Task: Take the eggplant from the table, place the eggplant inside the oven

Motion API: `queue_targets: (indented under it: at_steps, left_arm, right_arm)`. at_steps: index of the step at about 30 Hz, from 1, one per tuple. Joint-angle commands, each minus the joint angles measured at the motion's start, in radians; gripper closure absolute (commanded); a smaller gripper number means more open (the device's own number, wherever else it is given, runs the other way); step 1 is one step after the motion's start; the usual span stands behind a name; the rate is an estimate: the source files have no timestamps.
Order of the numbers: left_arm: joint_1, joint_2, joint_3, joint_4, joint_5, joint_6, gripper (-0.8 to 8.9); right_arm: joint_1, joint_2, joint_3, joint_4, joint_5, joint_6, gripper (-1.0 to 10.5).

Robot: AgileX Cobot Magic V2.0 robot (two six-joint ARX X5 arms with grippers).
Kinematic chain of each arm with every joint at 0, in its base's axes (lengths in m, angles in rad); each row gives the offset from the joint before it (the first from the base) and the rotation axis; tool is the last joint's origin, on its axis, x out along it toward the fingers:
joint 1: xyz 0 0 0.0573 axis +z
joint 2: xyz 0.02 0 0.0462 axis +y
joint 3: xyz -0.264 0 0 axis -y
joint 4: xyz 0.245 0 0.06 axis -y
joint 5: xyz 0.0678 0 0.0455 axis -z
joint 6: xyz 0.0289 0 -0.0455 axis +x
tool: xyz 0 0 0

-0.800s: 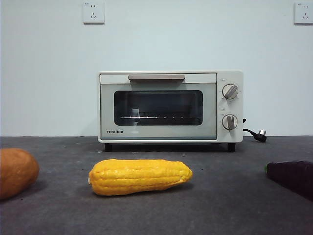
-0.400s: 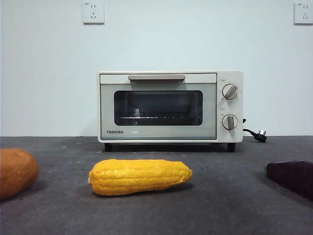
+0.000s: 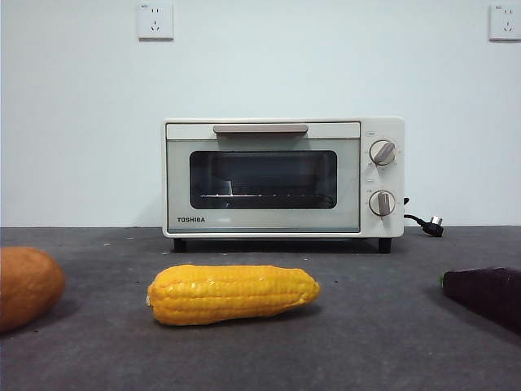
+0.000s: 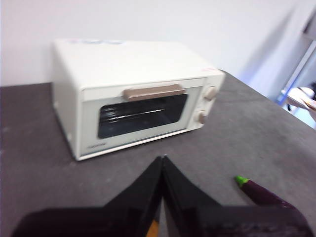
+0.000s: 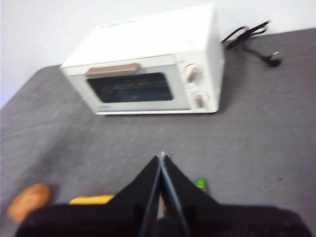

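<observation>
The dark purple eggplant lies on the grey table at the right edge of the front view, its green stem end toward the middle. It also shows in the left wrist view as the eggplant; only its green tip peeks out in the right wrist view. The cream-white oven stands at the back with its door closed. My left gripper and right gripper both hang high above the table, shut and holding nothing. Neither arm appears in the front view.
A yellow corn cob lies in front of the oven. An orange-brown rounded vegetable sits at the left edge. The oven's black power cord and plug trail to its right.
</observation>
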Motion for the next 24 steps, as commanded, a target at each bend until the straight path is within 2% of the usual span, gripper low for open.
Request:
queue_targets:
  at_steps: [1, 8, 15, 16, 21, 24]
  left_arm:
    - [-0.035, 0.036, 0.072, -0.027, 0.004, 0.057, 8.19]
    - [-0.099, 0.126, 0.185, -0.063, 0.004, 0.084, 8.19]
    - [-0.113, 0.167, 0.193, -0.063, 0.004, 0.095, 8.19]
    - [-0.114, 0.171, 0.193, -0.063, 0.004, 0.095, 8.19]
    - [-0.114, 0.185, 0.193, -0.061, 0.004, 0.101, 8.19]
    - [-0.114, 0.193, 0.193, -0.058, 0.004, 0.101, 8.19]
  right_arm:
    - [0.002, 0.027, 0.059, -0.059, -0.020, -0.008, 9.6]
    - [0.022, 0.076, 0.156, -0.144, -0.019, -0.025, 9.6]
    - [0.053, 0.117, 0.200, -0.182, -0.021, -0.034, 9.3]
    - [0.057, 0.119, 0.202, -0.183, -0.024, -0.034, 9.1]
    - [0.066, 0.130, 0.206, -0.187, -0.068, -0.034, 6.5]
    - [0.066, 0.137, 0.207, -0.191, -0.080, -0.034, 5.6]
